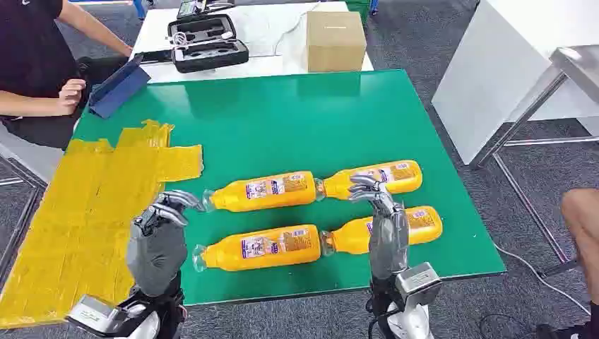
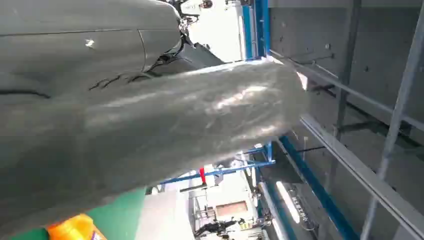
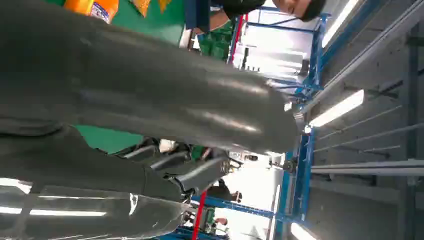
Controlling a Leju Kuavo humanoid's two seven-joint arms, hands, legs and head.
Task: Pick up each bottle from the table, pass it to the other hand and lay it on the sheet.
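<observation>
A: Where are we? All four orange juice bottles (image 1: 263, 191) lie on the green table (image 1: 282, 113) — none on the yellow sheet (image 1: 78, 212)

B: At the start, I'd say. Right hand (image 1: 381, 219) hovers empty, fingers loosely curled; left hand (image 1: 159, 236) likewise — next, grasp one bottle

Glossy plastic bottles (image 1: 265, 191) lie on a smooth shiny green table (image 1: 282, 113) beside crinkled yellow sheet (image 1: 92, 205).
</observation>
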